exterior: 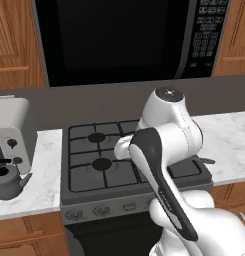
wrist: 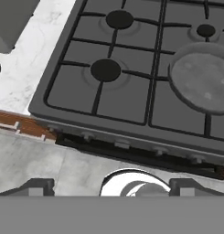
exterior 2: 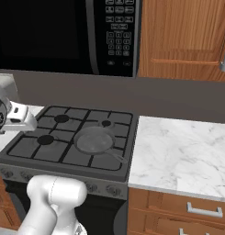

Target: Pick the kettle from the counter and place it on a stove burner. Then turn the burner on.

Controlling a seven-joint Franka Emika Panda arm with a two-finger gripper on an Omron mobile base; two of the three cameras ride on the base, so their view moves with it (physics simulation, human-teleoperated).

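Observation:
The kettle [exterior: 9, 182], small and dark grey with a black arched handle, stands on the white marble counter [exterior: 44, 172] left of the stove. The stove's left side has two round black burner caps, the front-left stove burner [exterior: 101, 164] [exterior 2: 46, 139] [wrist: 105, 70] and one behind it [wrist: 119, 19]. My gripper [wrist: 113, 186] hangs above the stove's front edge, looking down on the grates. Its fingertips [wrist: 40, 185] stand wide apart, open, with nothing between them. The kettle is well to the gripper's left.
A flat grey pan [exterior 2: 94, 140] [wrist: 200, 82] covers the front-right burner, with a smaller black cap [wrist: 205, 30] behind it. Knobs [exterior: 100, 211] line the stove front. A grey appliance [exterior: 11, 145] stands behind the kettle. A microwave [exterior: 124, 35] hangs overhead. More counter [exterior 2: 178, 156] lies to the right.

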